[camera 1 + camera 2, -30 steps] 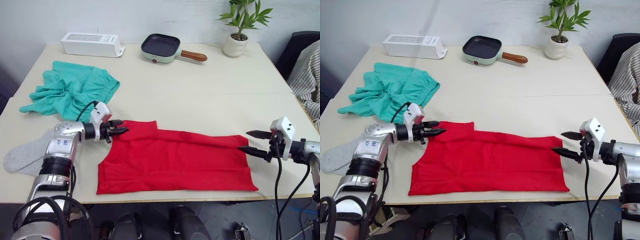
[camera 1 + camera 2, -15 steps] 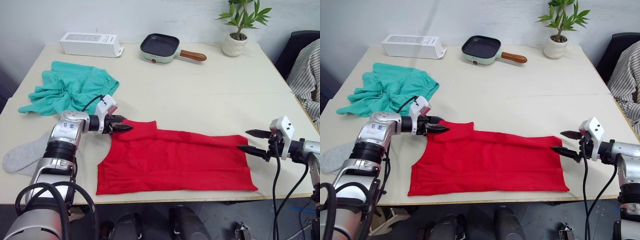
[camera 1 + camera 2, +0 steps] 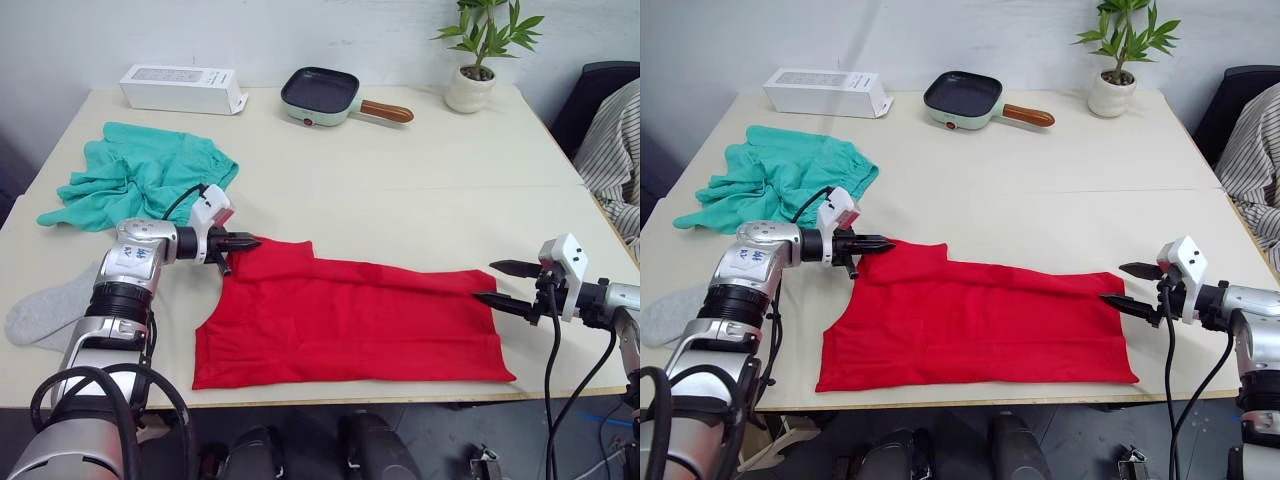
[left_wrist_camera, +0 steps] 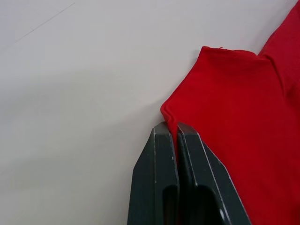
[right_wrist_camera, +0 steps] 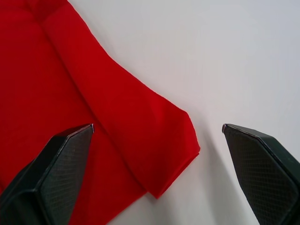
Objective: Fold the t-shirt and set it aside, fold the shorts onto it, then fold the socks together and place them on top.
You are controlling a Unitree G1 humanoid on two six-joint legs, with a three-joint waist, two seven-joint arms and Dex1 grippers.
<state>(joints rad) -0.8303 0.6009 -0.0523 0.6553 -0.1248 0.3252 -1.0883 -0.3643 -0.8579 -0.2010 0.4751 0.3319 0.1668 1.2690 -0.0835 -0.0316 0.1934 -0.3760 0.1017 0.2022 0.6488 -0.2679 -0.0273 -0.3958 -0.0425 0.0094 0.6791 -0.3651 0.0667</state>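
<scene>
The t-shirt (image 3: 350, 320) is lying spread flat along the near edge of the table (image 3: 420, 190), already doubled lengthwise. The left gripper (image 4: 176, 133) is pinching its far left corner, fingers pressed together with a sliver of red cloth between them. Over on the other end, the right gripper (image 3: 497, 283) is hovering just beside the shirt's right edge, fingers spread wide and holding nothing. The shorts (image 3: 140, 175) are sitting crumpled at the far left, well apart from the shirt. One of the socks (image 3: 45, 310) is lying by the left edge, near the left arm. Farther back, a white box (image 3: 180, 88), a small pan (image 3: 325, 95) and a potted plant (image 3: 478, 60) are lining the wall side.
</scene>
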